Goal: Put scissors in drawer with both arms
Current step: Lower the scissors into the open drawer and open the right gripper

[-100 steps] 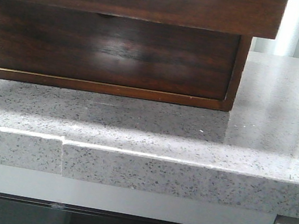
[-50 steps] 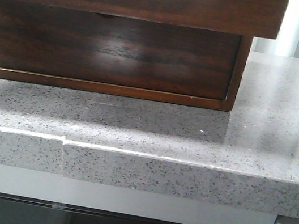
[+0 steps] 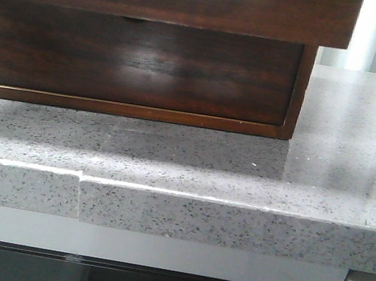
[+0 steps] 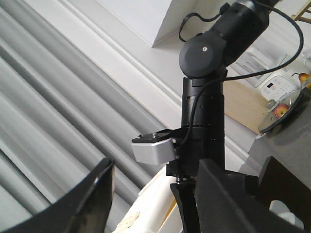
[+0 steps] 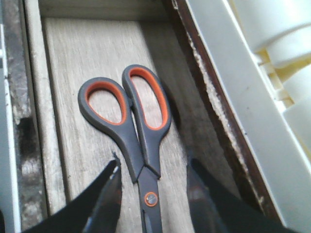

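Observation:
The scissors, grey with orange-lined loops, lie flat on the pale wood floor of the drawer. My right gripper hangs just above them and is open, one finger on each side of the pivot, with a gap to the blades on both sides. From the front, the drawer's dark glossy face juts out over the cabinet below, and neither gripper shows there. My left gripper is open and empty, raised in the air and facing grey curtains. The right arm crosses the left wrist view.
Below the drawer sits a taller dark drawer front, closed, on a speckled grey stone counter. A dark wood drawer wall runs close beside the right finger. White moulded parts lie beyond it.

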Available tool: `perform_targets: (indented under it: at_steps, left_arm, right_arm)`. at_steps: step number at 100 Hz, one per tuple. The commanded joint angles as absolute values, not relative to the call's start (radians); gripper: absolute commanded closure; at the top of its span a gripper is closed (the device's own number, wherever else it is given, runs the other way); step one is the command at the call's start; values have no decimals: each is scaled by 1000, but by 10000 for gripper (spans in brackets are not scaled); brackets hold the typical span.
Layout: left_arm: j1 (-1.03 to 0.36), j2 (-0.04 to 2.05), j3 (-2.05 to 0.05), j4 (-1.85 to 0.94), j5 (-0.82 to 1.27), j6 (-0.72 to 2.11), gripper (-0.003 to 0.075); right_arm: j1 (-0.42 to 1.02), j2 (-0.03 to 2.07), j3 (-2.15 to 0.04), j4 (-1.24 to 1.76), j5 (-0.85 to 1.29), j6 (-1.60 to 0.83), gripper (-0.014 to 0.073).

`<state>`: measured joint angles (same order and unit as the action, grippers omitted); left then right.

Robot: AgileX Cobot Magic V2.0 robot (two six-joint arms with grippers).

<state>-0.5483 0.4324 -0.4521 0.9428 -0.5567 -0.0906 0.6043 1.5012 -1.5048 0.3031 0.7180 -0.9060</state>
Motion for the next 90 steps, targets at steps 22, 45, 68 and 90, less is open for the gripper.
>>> perform_targets:
  at_steps: [22,45,68,90]
  left_arm:
    - [-555,370,-487,894,-546,-167,400]
    - [-555,226,-457,904,-392,-331,727]
    - [-555,136,-346,904,-365,-501,738]
    - [-555,134,-226,897,-365,-580,739]
  right_arm:
    - [602,1389,-1535,315,714,-857,514]
    - [602,1266,-1531,322,783,-809,660]
    - [602,1113,-1488,392,777,-801,658]
    - [602,853,-1278,476,624,-801,652]
